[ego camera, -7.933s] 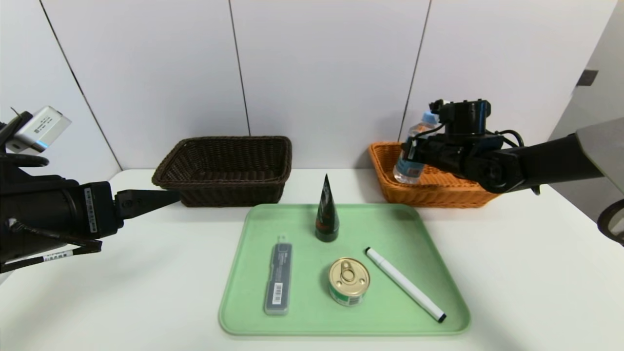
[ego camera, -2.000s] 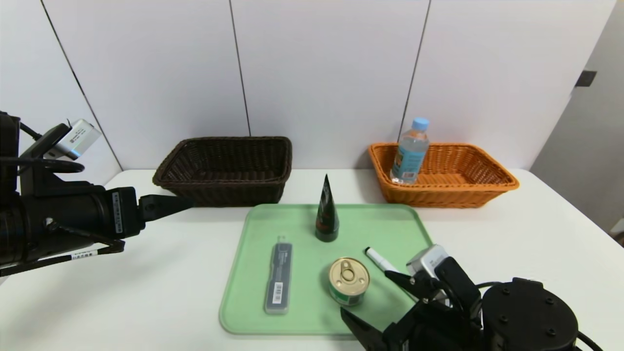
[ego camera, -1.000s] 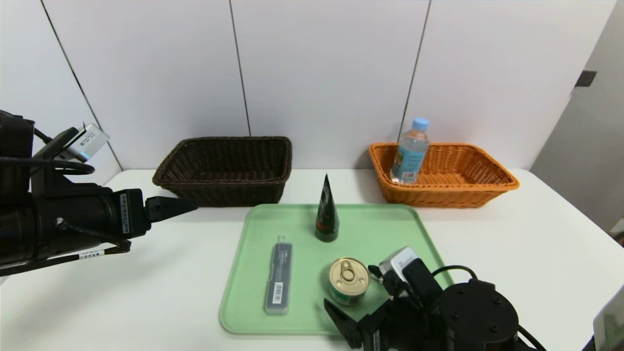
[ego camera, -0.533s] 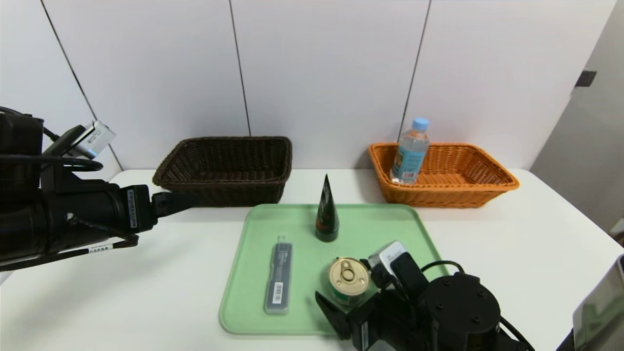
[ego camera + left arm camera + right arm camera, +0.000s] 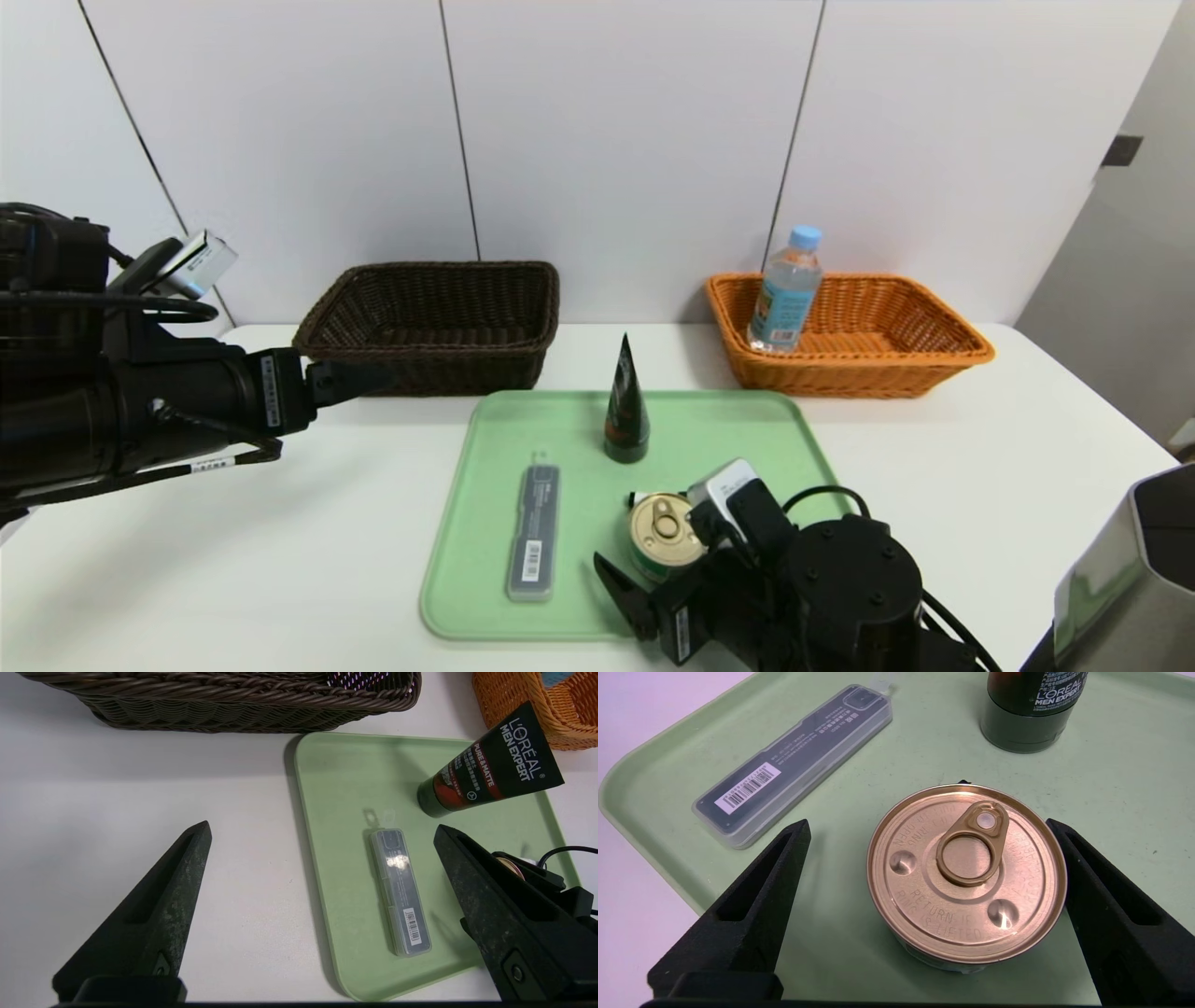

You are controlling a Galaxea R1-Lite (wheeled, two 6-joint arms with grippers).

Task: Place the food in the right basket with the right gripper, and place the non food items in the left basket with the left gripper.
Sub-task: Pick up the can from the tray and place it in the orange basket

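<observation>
You see round gold can point(image 5: 667, 530), ring on top, standing up, low middle of head view. Blue-capped bottle point(image 5: 786, 291), upright, leaning, right side. Gray box point(image 5: 535, 532) flat, lower middle. Black tube point(image 5: 626, 411) upright, center.

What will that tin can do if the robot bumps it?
The can stands upright with a wide flat lid, so it would probably slide rather than tip. Its sides are round, so it might roll if it ever fell over. It looks like stiff metal, so the right gripper, open around it, probably wouldn't squash it easily.
</observation>
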